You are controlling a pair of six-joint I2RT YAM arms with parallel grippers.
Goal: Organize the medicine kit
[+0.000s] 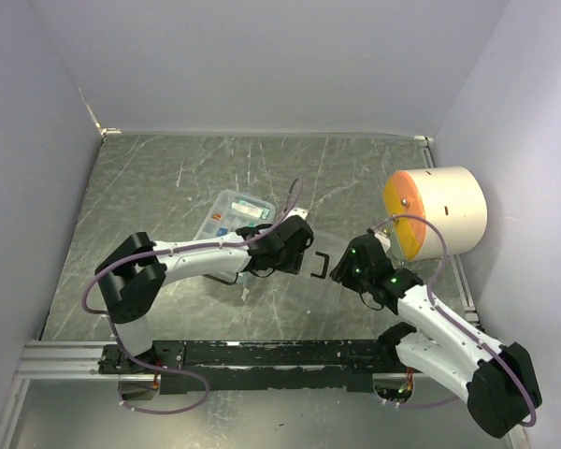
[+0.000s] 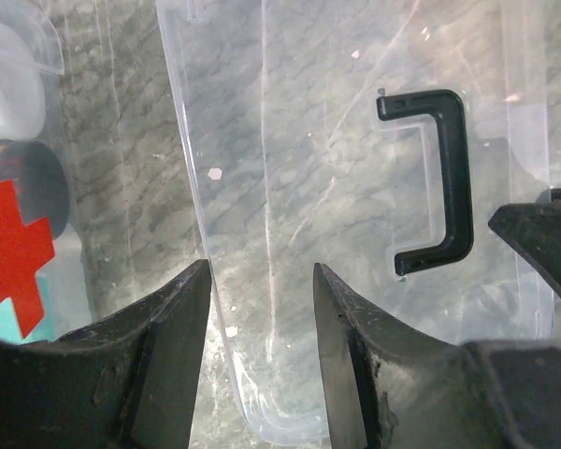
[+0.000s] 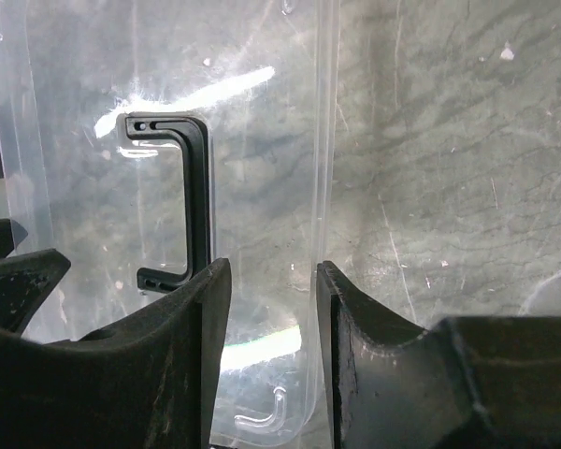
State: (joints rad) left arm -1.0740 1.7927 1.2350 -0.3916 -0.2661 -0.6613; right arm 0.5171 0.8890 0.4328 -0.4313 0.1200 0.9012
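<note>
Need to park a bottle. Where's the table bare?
Bare: the table strip between back wall and tray, and left of it. Crowded: centre, left gripper and right gripper at the clear lid; cream cylinder on the right.

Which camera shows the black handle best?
Left wrist: the whole black handle shows sharp, dark, unobstructed. Right wrist: glare beside it, and the right gripper's finger crowds its corner. Top view: tiny.

Plain pale walls [image 1: 262,56] enclose a dark, scratched, marble-patterned tabletop [image 1: 168,178] on three sides.
</note>
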